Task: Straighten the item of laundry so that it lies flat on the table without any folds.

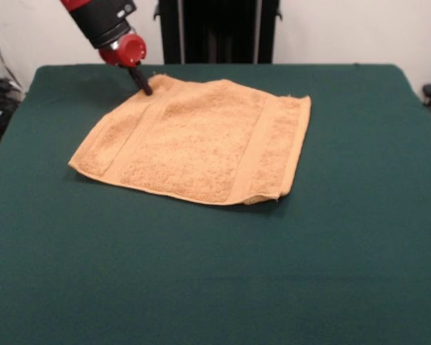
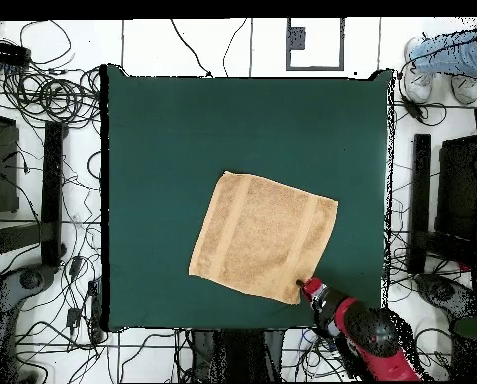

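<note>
Light orange-tan terry towel (image 1: 197, 140) lies mid dark green felt bench (image 1: 215, 273), nearly flat; near-right corner slightly curled. Gripper (image 1: 145, 88) sits at its far-left corner w/ towel spreading away from it; jaws' state: can't tell.

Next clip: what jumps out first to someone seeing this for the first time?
An orange-tan towel lies spread nearly flat mid-table on the dark green table, one near corner slightly curled. The red and black arm's gripper pokes down at the towel's far corner, by the table's far edge.
</note>
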Motion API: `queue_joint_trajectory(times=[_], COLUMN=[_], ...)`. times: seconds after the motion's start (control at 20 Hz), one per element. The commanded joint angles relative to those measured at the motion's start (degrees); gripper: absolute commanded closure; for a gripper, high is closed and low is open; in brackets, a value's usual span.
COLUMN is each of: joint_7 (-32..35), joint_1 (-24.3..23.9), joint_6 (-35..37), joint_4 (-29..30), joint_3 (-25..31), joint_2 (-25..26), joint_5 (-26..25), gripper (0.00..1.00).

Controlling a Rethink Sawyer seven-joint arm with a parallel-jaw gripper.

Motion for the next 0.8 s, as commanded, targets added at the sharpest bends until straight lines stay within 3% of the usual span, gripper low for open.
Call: queue_joint_trajectory(times=[0.05, 0.25, 0.3, 0.4, 0.55, 0.8], joint_7=[13.18, 17.87, 20.07, 21.41, 20.4, 18.04], joint_1=[7.23, 18.32, 26.34, 35.26, 38.91, 39.58], joint_6=[-5.35, 0.13, 4.89, 11.21, 12.58, 12.7], joint_4=[1.99, 2.44, 1.38, -1.47, -2.07, -3.1], joint_3=[6.39, -1.27, -7.41, -15.13, -18.52, -20.15], joint_2=[14.43, 5.77, 1.02, -2.56, -3.62, -2.91], joint_5=[2.07, 6.47, 8.77, 11.23, 13.62, 16.28], gripper=[1.0, 1.0, 1.0, 1.0, 1.0, 1.0])
